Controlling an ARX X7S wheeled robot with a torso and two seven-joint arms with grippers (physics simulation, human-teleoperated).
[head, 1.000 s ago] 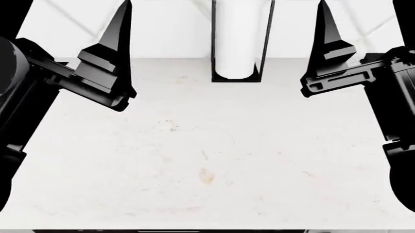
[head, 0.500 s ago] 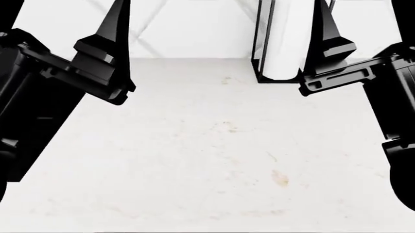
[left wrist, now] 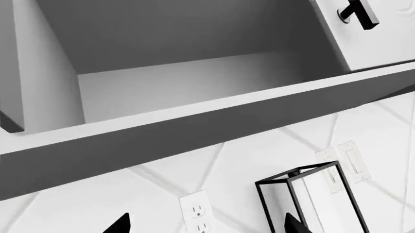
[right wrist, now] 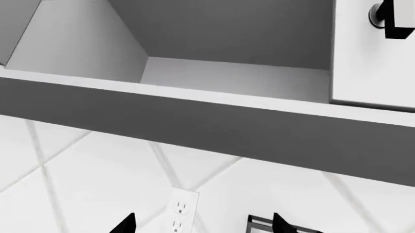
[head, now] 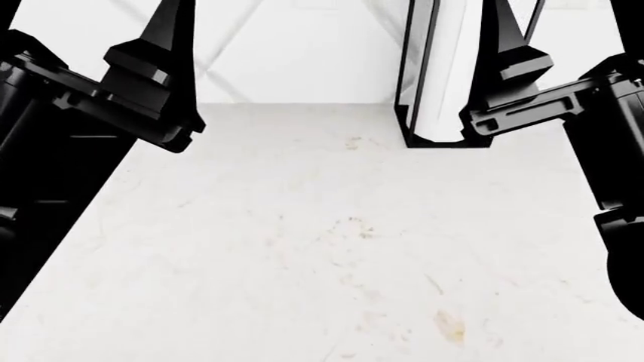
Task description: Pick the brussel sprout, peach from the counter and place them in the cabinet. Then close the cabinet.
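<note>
While my left tool (head: 173, 30) and right tool (head: 500, 34) hang spread and empty, the white tan-flecked marble tabletop (head: 322, 249) meets a white diamond-tiled wall (head: 292, 53), an open grey cabinet (left wrist: 194, 82) sits above, and I see neither sprout nor peach.

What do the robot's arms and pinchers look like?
Both arms are plain black and blocky, with stepped ridges and no visible cables or markings. The left gripper and the right gripper each end in long, thin fingers that taper to sharp points, like black spikes.

White tan-flecked counter (head: 302, 249); cabinet (left wrist: 194, 82) open.
</note>
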